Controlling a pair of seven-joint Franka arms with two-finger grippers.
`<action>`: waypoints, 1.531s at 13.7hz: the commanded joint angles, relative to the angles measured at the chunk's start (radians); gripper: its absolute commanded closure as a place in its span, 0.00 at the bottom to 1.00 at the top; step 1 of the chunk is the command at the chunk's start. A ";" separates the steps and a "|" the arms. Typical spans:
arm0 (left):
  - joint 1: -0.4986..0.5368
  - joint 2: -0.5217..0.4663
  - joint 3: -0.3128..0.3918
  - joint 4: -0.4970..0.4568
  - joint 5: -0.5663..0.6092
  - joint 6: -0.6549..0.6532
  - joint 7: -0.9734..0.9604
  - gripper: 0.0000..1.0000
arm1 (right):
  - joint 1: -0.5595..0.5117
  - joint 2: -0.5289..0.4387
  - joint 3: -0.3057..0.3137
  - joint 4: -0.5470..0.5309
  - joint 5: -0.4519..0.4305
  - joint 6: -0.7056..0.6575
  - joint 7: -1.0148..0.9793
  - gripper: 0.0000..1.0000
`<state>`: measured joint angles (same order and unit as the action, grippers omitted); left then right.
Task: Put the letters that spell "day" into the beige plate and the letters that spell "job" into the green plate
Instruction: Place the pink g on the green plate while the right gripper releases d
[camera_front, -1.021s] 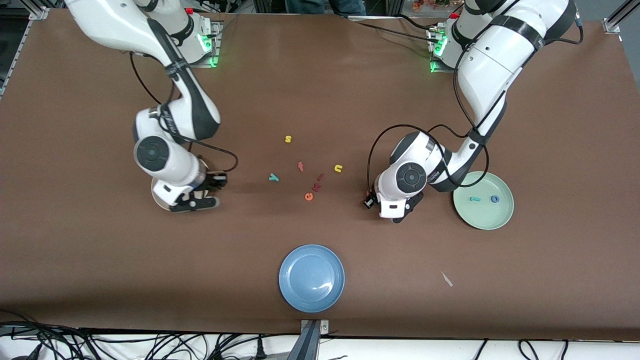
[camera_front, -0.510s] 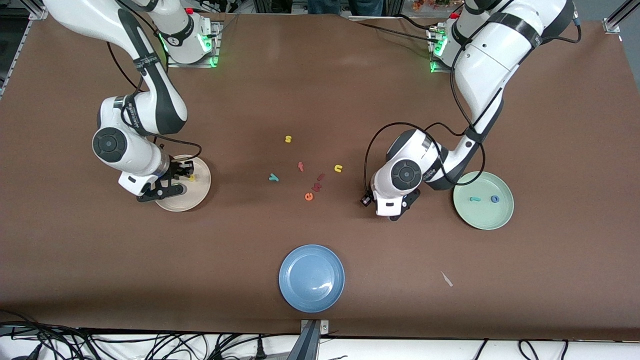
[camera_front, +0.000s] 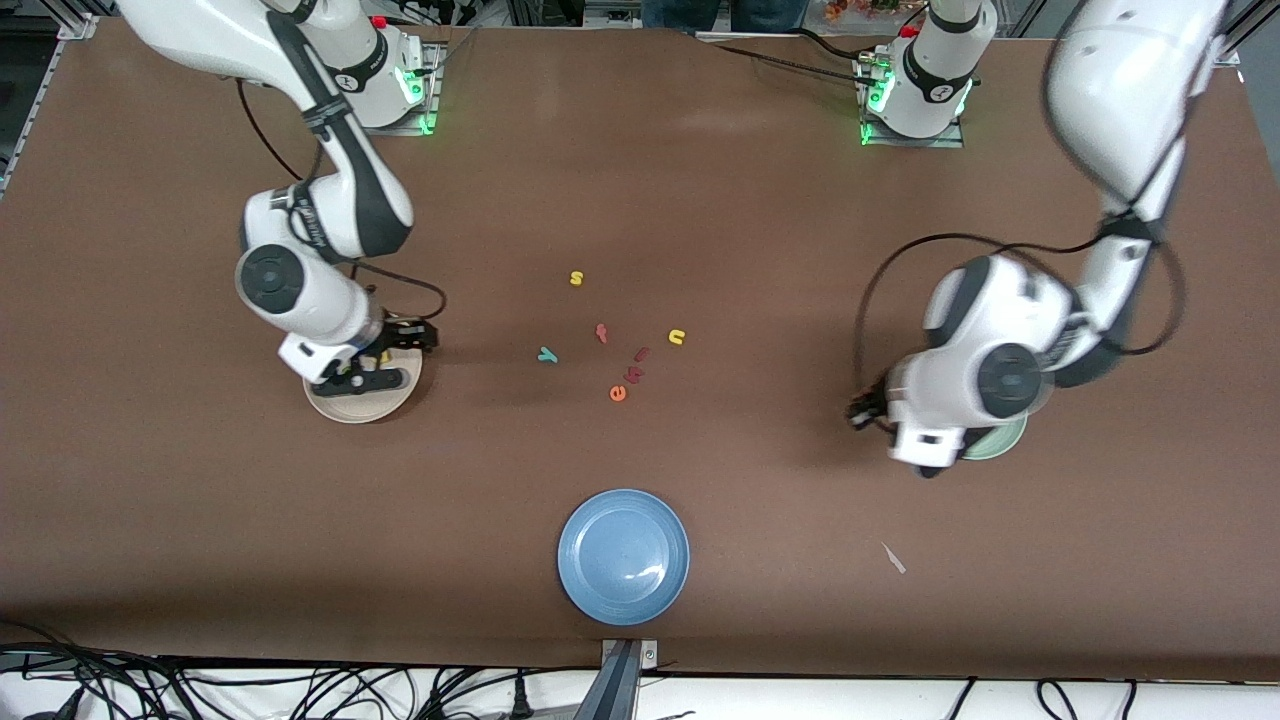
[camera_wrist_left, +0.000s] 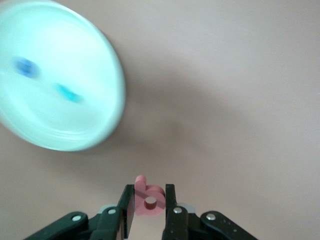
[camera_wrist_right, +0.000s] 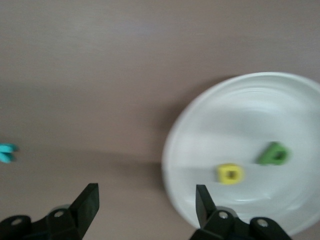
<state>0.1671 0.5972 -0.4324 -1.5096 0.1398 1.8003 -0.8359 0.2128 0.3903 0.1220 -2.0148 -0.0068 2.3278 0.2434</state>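
My left hand (camera_wrist_left: 149, 206) clamping the red-orange b (camera_wrist_left: 148, 196) beside the green plate (camera_wrist_left: 100, 125), my right hand (camera_wrist_right: 145, 202) hanging spread apart over the beige plate (camera_wrist_right: 200, 130), holding yellow a (camera_wrist_right: 230, 174) and green d (camera_wrist_right: 274, 154), teal y (camera_front: 547, 355) lying on the tabletop (camera_front: 700, 200).

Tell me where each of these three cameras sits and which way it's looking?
Front view: high across the table from the robot bases, looking down on both arms, the blue plate and the loose letters.
Left wrist view: on the left arm, looking past the left end effector, shut on the red b, toward the green plate.
Right wrist view: on the right arm, looking past the open right end effector at the beige plate.
Shared: the front view also shows the green plate and the beige plate.
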 joint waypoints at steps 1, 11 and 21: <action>0.104 -0.025 -0.006 -0.064 -0.008 -0.047 0.222 1.00 | 0.087 0.064 0.010 0.045 -0.002 0.057 0.156 0.14; 0.239 -0.005 -0.008 -0.206 0.098 0.108 0.409 0.01 | 0.244 0.248 0.008 0.176 -0.064 0.203 0.390 0.17; 0.239 -0.217 -0.046 0.083 0.081 -0.153 0.624 0.01 | 0.258 0.269 0.008 0.171 -0.068 0.223 0.424 0.23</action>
<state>0.4007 0.4008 -0.4726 -1.4707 0.2169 1.6965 -0.2681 0.4618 0.6381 0.1313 -1.8561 -0.0540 2.5327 0.6330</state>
